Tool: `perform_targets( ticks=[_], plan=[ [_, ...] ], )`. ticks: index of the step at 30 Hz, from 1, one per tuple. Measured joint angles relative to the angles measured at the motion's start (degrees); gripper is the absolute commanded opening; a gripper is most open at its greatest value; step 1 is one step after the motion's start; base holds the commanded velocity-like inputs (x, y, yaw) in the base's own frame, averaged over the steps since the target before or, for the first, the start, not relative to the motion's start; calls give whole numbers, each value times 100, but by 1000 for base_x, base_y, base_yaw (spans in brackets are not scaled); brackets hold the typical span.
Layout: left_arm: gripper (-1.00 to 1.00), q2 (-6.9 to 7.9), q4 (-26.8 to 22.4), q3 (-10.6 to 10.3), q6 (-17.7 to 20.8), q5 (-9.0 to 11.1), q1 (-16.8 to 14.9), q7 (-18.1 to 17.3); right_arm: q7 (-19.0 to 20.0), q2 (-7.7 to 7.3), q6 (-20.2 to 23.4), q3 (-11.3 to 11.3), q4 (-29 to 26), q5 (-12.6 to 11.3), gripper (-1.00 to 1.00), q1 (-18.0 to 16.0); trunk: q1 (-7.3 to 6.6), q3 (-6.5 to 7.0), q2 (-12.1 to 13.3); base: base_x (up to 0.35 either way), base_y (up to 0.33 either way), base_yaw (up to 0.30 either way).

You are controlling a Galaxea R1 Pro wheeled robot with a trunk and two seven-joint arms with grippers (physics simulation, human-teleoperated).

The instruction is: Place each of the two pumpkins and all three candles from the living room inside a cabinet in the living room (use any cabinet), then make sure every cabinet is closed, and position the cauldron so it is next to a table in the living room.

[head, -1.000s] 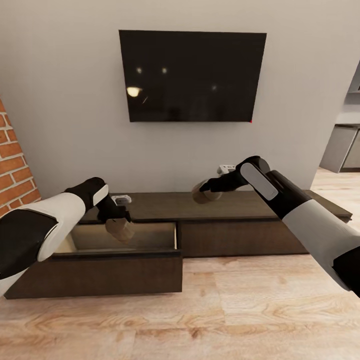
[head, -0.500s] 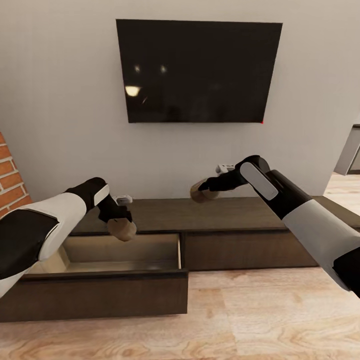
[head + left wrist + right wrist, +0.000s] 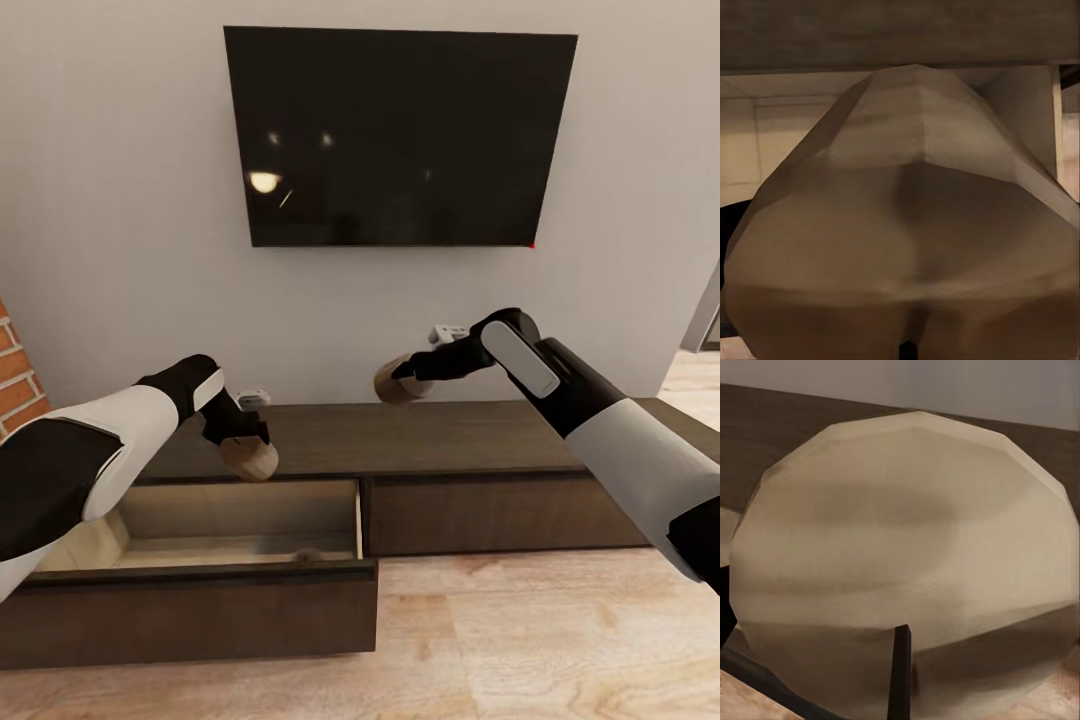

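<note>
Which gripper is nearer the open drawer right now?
Left. The left gripper holds a candle just above the open drawer's back edge; the right gripper hangs above the cabinet top, farther right.

A living room in a home is shown. A large black television (image 3: 400,135) is mounted on a plain grey wall (image 3: 120,200), and a long low dark-brown cabinet (image 3: 480,470) is set against that wall beneath it, its left drawer (image 3: 200,590) pulled open so that a pale wood interior is seen. Light wood plank flooring (image 3: 560,640) is laid in front, and a strip of red brick wall (image 3: 18,385) is seen at the far left.
</note>
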Motion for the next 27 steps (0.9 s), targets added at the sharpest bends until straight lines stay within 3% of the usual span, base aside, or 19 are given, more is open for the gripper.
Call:
perform_targets(
  ticks=[6, 10, 13, 20, 27],
  plan=[
    [-100, -2, -4, -1, -8, 2, 3, 128, -3, -1, 1, -23, -6, -23, -100, -1, 0, -9, 0, 0, 0, 0],
    [-100, -168, -5, 17, -4, 28, 54, 651, -5, -1, 0, -25, -40, -189, -100, -1, 0, -38, 1, 0, 0, 0],
    [-100, -222, -6, -4, -6, -9, 66, 829, -9, -8, 1, -23, -60, -222, -100, -1, 0, -65, 0, 0, 0, 0],
    [-100, -243, -12, 19, -14, 6, 75, 900, -12, -10, 2, -18, -71, -238, -100, -1, 0, -128, 0, 15, 0, 0],
    [-100, -230, -10, 33, -14, -1, 79, 913, -10, -11, 1, -19, -70, -237, -100, 0, -3, -192, 0, 273, 51, 0]
  ],
)
